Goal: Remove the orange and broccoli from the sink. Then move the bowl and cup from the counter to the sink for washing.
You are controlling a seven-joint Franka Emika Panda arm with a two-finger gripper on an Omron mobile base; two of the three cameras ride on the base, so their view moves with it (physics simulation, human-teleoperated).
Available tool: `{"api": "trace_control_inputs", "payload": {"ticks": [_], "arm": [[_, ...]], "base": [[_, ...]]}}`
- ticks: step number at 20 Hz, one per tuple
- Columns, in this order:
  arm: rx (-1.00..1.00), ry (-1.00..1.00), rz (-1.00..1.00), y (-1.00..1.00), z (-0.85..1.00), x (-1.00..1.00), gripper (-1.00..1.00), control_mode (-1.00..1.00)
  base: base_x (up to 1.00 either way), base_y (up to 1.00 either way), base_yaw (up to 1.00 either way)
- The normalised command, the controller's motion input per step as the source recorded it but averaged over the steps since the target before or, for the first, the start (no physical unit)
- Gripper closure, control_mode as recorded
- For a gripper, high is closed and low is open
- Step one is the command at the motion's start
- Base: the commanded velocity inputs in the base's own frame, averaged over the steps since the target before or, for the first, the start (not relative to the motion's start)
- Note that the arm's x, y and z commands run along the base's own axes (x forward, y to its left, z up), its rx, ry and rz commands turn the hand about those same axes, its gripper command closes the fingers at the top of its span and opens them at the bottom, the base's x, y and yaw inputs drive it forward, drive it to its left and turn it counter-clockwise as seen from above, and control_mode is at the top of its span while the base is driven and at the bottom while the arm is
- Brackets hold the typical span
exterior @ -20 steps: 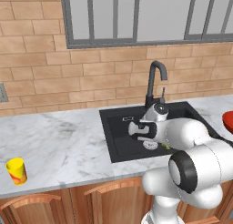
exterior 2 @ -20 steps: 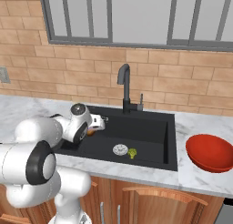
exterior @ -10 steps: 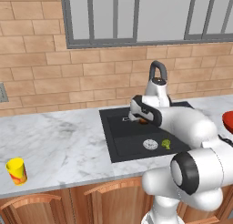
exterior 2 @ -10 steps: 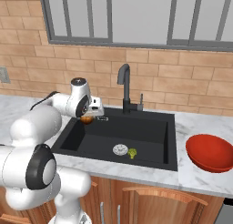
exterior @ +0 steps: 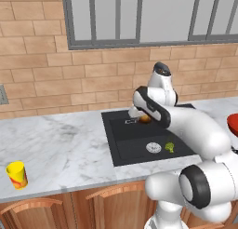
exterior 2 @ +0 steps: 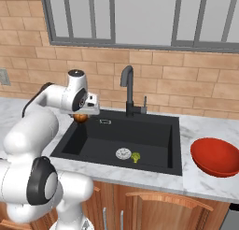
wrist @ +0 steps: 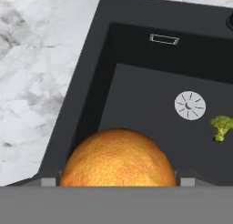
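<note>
My gripper (exterior 2: 82, 116) is shut on the orange (exterior 2: 81, 118), holding it in the air over the sink's (exterior 2: 149, 135) back left corner. In the hand view the orange (wrist: 118, 157) bulges between the fingertips, above the basin's left wall. The broccoli (exterior 2: 135, 156) lies on the sink floor beside the white drain (exterior 2: 123, 153); the hand view has the broccoli (wrist: 221, 126) at its right edge. On the counter to the right of the sink sits the red bowl (exterior 2: 215, 156). The yellow cup (exterior: 16, 174) stands far left on the counter, near its front edge.
The dark curved faucet (exterior 2: 128, 91) rises behind the sink, just right of my gripper. Marble counter (exterior: 65, 144) stretches left of the sink toward the cup. A brick wall with a window runs along the back.
The arm has lifted the orange up from the sink floor and carried it toward the basin's back left corner. Broccoli, bowl and cup have stayed put.
</note>
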Motion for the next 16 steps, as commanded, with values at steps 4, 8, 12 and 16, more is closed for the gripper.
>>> {"api": "trace_control_inputs", "payload": {"ticks": [4,8,12,16], "arm": [[0.0,-0.02,0.0,0.53,0.0,-0.24,1.0,-1.0],[-0.01,0.0,0.0,0.58,0.0,-0.11,1.0,-1.0],[0.0,0.01,0.0,0.59,0.0,-0.03,1.0,-1.0],[0.0,0.0,0.0,0.59,-0.01,0.0,1.0,-1.0]], "base": [[0.0,0.0,0.0],[0.0,0.0,0.0],[0.0,0.0,0.0],[0.0,0.0,0.0]]}}
